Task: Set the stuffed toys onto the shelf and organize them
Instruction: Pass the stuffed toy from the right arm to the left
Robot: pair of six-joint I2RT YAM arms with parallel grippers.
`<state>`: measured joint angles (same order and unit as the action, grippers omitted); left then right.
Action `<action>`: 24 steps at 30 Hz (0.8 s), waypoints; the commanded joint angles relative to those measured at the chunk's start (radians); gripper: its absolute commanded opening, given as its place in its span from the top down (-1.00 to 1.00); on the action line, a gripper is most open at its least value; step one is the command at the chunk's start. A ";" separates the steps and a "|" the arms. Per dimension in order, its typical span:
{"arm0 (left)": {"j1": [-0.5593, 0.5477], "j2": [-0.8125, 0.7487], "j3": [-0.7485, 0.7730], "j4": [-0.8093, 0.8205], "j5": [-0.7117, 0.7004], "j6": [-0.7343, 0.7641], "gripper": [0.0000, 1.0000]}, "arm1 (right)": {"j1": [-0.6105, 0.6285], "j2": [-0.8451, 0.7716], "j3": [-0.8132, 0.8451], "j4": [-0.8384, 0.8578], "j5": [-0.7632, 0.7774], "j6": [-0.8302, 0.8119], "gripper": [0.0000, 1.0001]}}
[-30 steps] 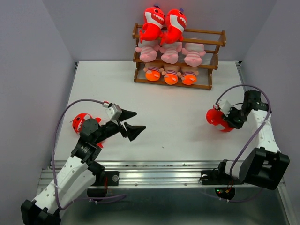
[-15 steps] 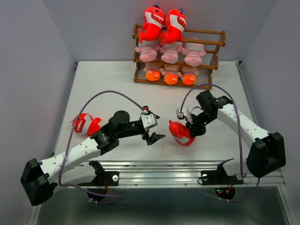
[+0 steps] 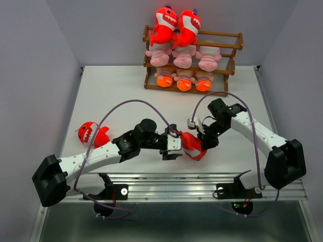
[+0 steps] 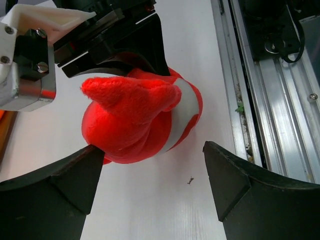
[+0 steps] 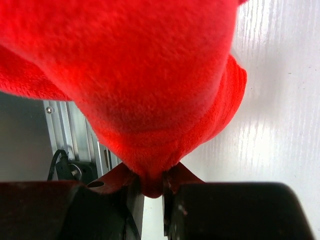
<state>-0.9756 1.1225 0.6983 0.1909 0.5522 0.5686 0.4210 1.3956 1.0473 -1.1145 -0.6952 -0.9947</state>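
Observation:
A red shark (image 3: 193,146) hangs over the table's near middle, and my right gripper (image 3: 203,140) is shut on it. In the right wrist view the jaws (image 5: 150,187) pinch a fold of red plush (image 5: 140,75). My left gripper (image 3: 174,147) is open right beside it. In the left wrist view its fingers (image 4: 152,150) stand wide on either side of the shark's (image 4: 140,117) lower end, the left one touching it. Another red shark (image 3: 90,134) lies at the table's left. The shelf (image 3: 233,41) carries two red sharks (image 3: 174,25) on top, pink animals (image 3: 182,56) in the middle and orange-footed dolls (image 3: 184,81) below.
The white table (image 3: 126,96) ends in an aluminium rail (image 3: 176,181) at the near edge, close in front of the held shark. Purple cables (image 3: 136,102) loop over both arms. Grey walls close in the table on the left, right and back.
My right arm carried the red shark from the table's right side to the near middle. My left arm swung right until its open fingers reached the shark.

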 commanded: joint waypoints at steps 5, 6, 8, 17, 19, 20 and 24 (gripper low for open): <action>-0.017 0.053 0.043 0.197 -0.003 -0.035 -0.60 | 0.038 -0.021 -0.024 0.028 -0.096 0.002 0.95; -0.018 0.054 0.030 0.217 -0.011 -0.041 -0.57 | 0.038 -0.023 -0.027 0.027 -0.101 0.002 0.95; -0.023 0.056 0.020 0.248 -0.034 -0.056 -0.55 | 0.047 -0.024 -0.030 0.025 -0.105 0.001 0.95; -0.023 0.040 -0.025 0.283 -0.083 -0.085 -0.59 | 0.047 -0.047 -0.041 0.027 -0.113 0.004 0.92; -0.023 0.062 -0.020 0.282 -0.035 -0.098 -0.16 | 0.047 -0.049 -0.040 0.038 -0.121 0.010 0.91; -0.023 0.068 -0.017 0.282 -0.035 -0.102 0.03 | 0.047 -0.050 -0.040 0.042 -0.121 0.013 0.90; -0.023 0.086 -0.010 0.282 -0.018 -0.144 0.96 | 0.047 -0.066 -0.041 0.067 -0.113 0.037 0.82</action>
<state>-0.9951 1.1992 0.6792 0.4156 0.5076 0.4637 0.4595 1.3727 1.0103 -1.0908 -0.7616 -0.9791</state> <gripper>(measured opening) 0.164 0.187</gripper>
